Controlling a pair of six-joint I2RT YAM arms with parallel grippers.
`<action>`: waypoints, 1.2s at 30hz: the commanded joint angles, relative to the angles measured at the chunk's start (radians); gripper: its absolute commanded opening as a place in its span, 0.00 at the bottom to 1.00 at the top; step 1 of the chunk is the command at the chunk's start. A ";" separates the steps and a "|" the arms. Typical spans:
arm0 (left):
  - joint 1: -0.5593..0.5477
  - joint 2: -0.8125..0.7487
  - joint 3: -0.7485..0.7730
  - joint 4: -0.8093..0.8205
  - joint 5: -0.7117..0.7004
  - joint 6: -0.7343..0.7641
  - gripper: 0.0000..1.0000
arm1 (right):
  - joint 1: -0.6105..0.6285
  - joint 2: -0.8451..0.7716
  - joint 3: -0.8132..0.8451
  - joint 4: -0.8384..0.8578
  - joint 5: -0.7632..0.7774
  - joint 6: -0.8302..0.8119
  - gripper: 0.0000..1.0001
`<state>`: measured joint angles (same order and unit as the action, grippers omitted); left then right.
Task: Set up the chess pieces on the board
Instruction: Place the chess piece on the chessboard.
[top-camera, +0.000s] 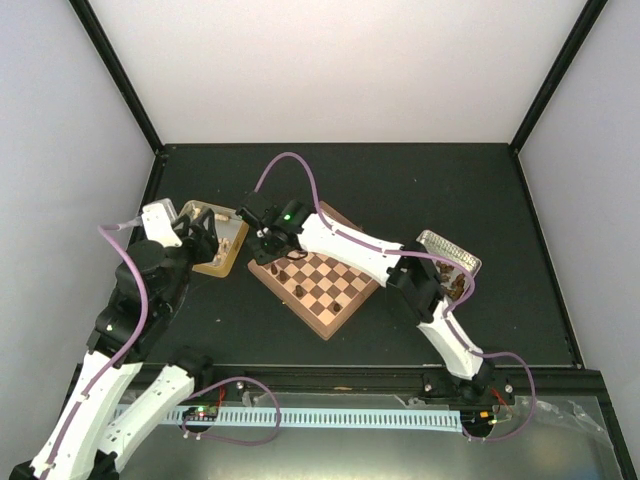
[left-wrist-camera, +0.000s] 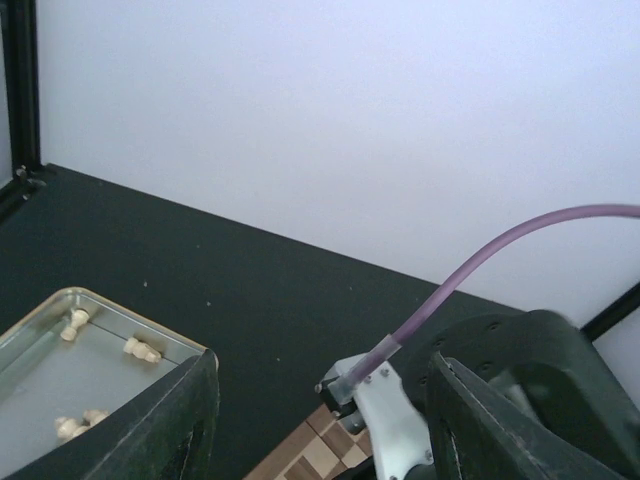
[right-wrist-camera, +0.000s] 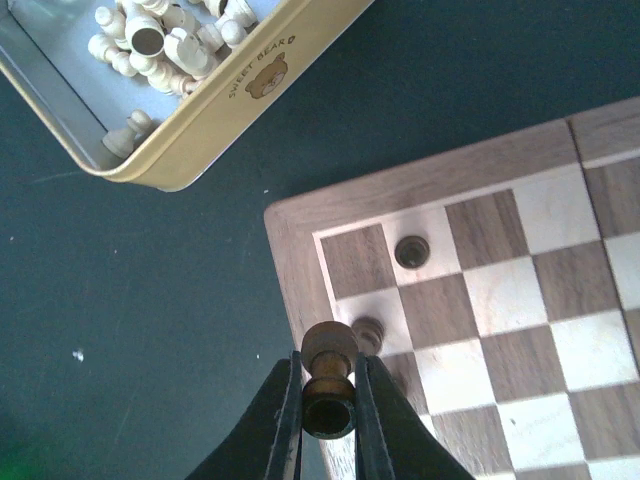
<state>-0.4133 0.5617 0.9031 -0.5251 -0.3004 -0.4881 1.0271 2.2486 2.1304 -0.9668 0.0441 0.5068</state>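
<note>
Overhead, we note the right gripper (top-camera: 268, 243) at the far-left corner of the board (top-camera: 320, 287). Left wrist: left gripper (left-wrist-camera: 322, 415) spread wide, nothing held, near the gold tray (left-wrist-camera: 60, 370). Right wrist: fingers (right-wrist-camera: 283, 420) clamp a dark chess piece (right-wrist-camera: 329, 380), upright between them, over the board's rim.

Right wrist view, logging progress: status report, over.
Right gripper shut on a dark piece over the board edge. Left gripper open by the tin. Two pieces set nearby; nothing blocking.
</note>
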 joint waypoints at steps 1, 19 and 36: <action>0.005 -0.027 0.000 -0.002 -0.065 0.026 0.59 | 0.011 0.078 0.107 -0.063 0.030 0.020 0.10; 0.005 -0.008 -0.024 0.003 -0.038 0.053 0.61 | 0.022 0.222 0.216 -0.099 0.058 0.010 0.15; 0.006 0.003 -0.044 0.017 -0.040 0.057 0.62 | 0.019 0.259 0.229 -0.059 0.113 0.000 0.24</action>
<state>-0.4133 0.5533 0.8616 -0.5247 -0.3332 -0.4450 1.0431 2.4958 2.3299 -1.0431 0.1223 0.5175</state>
